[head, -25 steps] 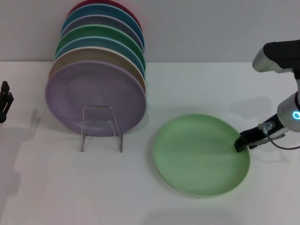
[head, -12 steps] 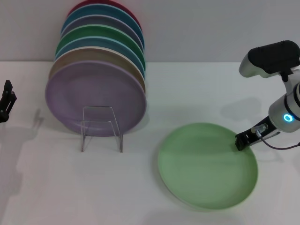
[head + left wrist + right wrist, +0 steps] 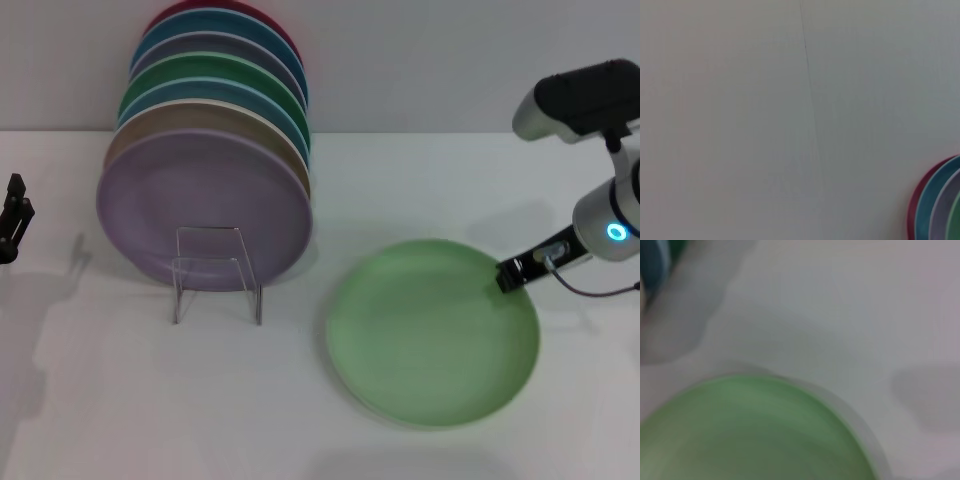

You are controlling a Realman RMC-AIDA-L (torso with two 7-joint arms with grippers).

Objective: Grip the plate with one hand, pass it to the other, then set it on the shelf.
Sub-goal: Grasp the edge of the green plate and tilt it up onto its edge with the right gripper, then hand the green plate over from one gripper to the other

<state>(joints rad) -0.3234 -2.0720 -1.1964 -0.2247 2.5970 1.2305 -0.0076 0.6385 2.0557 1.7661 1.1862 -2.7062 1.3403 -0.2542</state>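
One gripper (image 3: pixel 510 276), the right, pinches the far-right rim of the mint-green plate (image 3: pixel 430 335) at the counter's (image 3: pixel 90 400) near right, so lift level, keeping the pinch firm

You had bright, even overhead light with soft shadows on the table (image 3: pixel 300 420), while the right wrist view was badly blurred.

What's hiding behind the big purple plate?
Behind the purple plate stands a row of more plates, with only their top edges showing: tan, blue, green, lilac, teal and red. Their lower parts are covered, so how they are held up cannot be seen.
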